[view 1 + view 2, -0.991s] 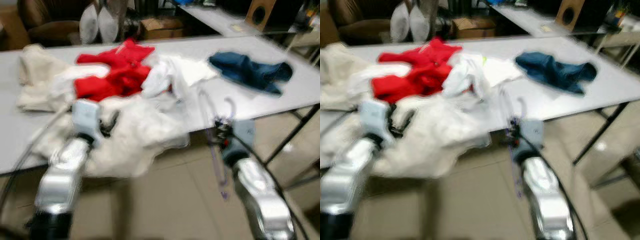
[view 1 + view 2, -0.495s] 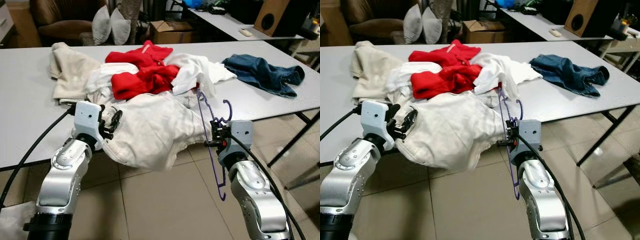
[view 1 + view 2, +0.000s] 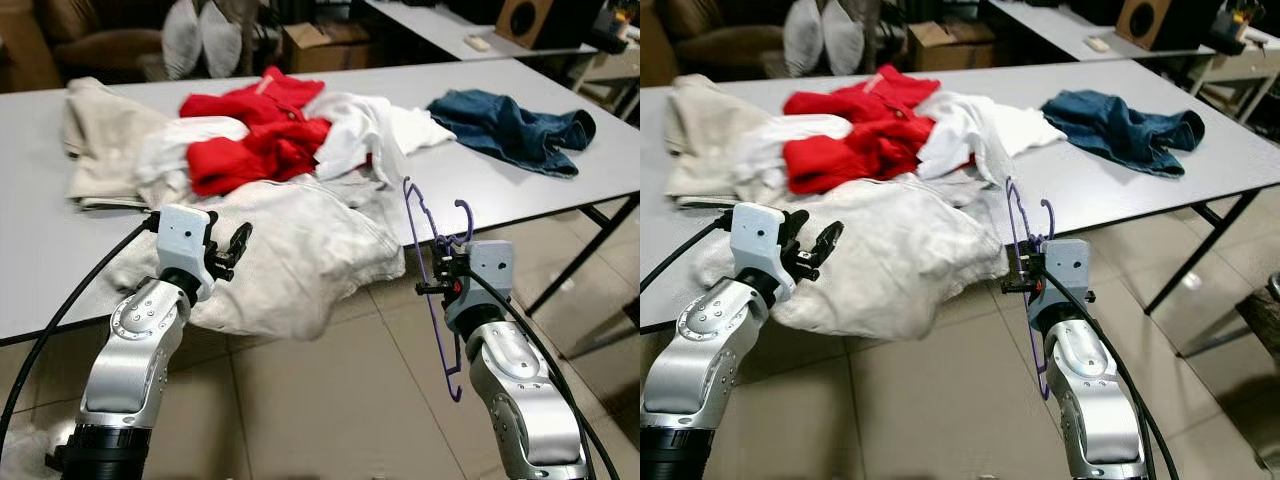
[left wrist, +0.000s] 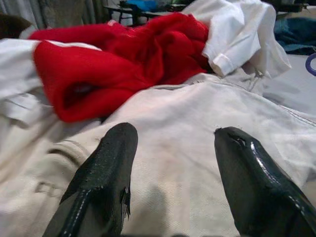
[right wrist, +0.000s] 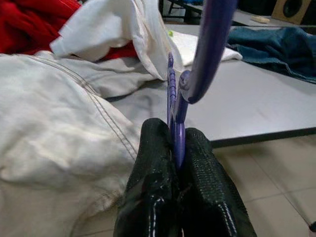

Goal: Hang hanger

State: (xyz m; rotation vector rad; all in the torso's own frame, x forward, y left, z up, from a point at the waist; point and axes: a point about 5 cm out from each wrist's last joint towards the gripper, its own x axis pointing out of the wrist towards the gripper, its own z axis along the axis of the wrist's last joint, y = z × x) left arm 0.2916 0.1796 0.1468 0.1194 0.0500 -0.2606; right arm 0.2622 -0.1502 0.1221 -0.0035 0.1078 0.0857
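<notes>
Right gripper (image 3: 437,272) pinches the thin purple hanger (image 3: 425,255), light and springy-looking; left gripper (image 3: 232,252) gapes at 9 o'clock, no need to regrip nearer its hook.

white table (image 3: 560,195), heaped red, white, cream clothes (image 3: 262,150), blue jeans (image 3: 512,128)

R gripper (image 5: 177,163) fingers clamped on purple hanger (image 5: 210,44), cream garment (image 5: 54,133) beside.
</notes>
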